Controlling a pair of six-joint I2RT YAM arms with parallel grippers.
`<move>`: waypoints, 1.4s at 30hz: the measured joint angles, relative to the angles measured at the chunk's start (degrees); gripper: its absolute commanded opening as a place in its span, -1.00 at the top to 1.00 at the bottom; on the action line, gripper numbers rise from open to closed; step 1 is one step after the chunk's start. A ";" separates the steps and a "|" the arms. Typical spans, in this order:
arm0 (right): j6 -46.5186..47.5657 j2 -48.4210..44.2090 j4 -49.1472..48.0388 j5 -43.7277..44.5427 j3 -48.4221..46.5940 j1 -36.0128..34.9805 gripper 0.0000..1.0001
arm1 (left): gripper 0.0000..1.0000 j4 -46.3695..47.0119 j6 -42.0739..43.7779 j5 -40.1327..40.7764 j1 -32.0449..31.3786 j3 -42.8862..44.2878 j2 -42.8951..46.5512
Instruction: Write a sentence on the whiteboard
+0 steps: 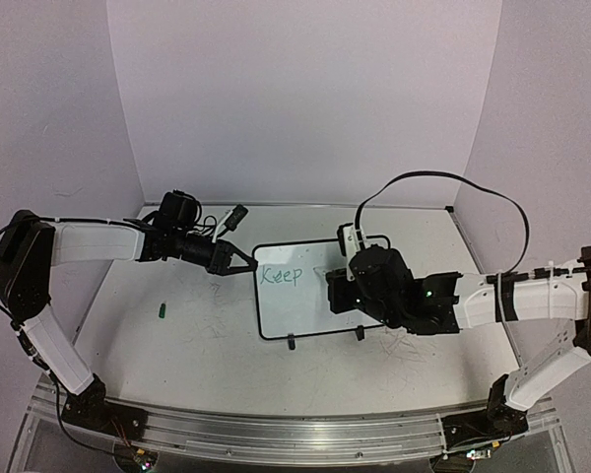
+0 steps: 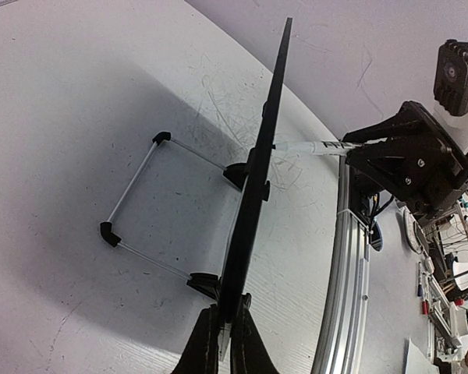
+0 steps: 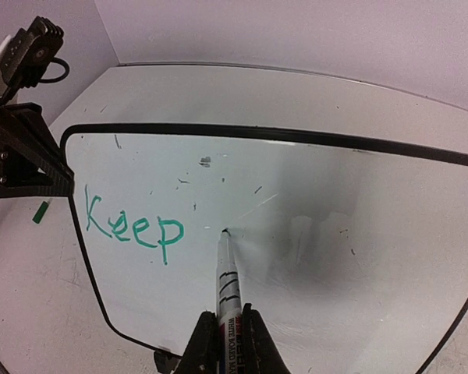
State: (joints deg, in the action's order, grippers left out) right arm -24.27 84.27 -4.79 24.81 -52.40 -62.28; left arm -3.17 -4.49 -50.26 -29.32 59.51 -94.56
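Right tool point(image 3: 222, 331) pinches a marker point(image 3: 227, 280), tip touching the whiteboard point(image 3: 320, 195) just right of "Keep", all the sentence point(image 3: 134, 224) shows, while the left tool point(image 2: 224, 335) clamps the whiteboard's left edge; the next word likely needs steady, light contact.

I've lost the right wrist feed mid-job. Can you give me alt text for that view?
The right gripper holds a marker with its tip on the whiteboard, just right of the green word "Keep". At the board's left rim, the left gripper grips the edge.
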 measured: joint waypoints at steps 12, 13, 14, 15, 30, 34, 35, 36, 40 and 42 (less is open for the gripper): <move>-2.87 0.00 1.82 -0.58 0.00 0.00 1.00 | 1.00 0.00 0.00 0.13 0.00 0.00 0.00; -3.10 0.00 1.89 -0.68 0.01 0.00 1.00 | 1.00 0.01 0.00 0.13 0.00 0.00 0.00; -3.34 0.00 1.97 -0.76 0.02 0.00 1.00 | 1.00 -0.01 0.00 0.13 0.00 0.00 0.00; -3.58 0.00 2.05 -0.85 0.02 0.00 1.00 | 1.00 -0.01 0.00 0.13 0.00 0.00 0.00; -7.42 -0.07 3.61 -2.37 1.09 -0.53 1.00 | 1.00 -0.01 0.02 0.46 0.00 0.00 0.00; -7.68 -0.07 4.09 -2.41 1.09 -0.76 1.00 | 1.00 -0.01 0.02 0.46 0.00 0.00 0.00; -7.56 -0.10 4.10 -2.41 1.09 -0.76 1.00 | 1.00 -0.01 0.02 0.46 0.00 0.00 0.00; -7.39 -0.20 4.08 -2.42 1.09 -0.76 1.00 | 1.00 -0.01 0.02 0.46 0.00 0.00 0.00; -6.51 -1.52 3.18 -2.47 1.09 -0.74 1.00 | 1.00 -0.01 0.02 0.44 0.00 0.00 0.00; -5.98 -2.26 2.21 -2.43 1.07 -0.67 1.00 | 1.00 -0.01 0.02 0.44 0.00 0.00 0.00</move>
State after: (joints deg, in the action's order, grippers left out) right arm -30.25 82.01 -2.58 22.38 -51.33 -62.95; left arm -3.18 -4.47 -49.82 -29.32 59.51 -94.56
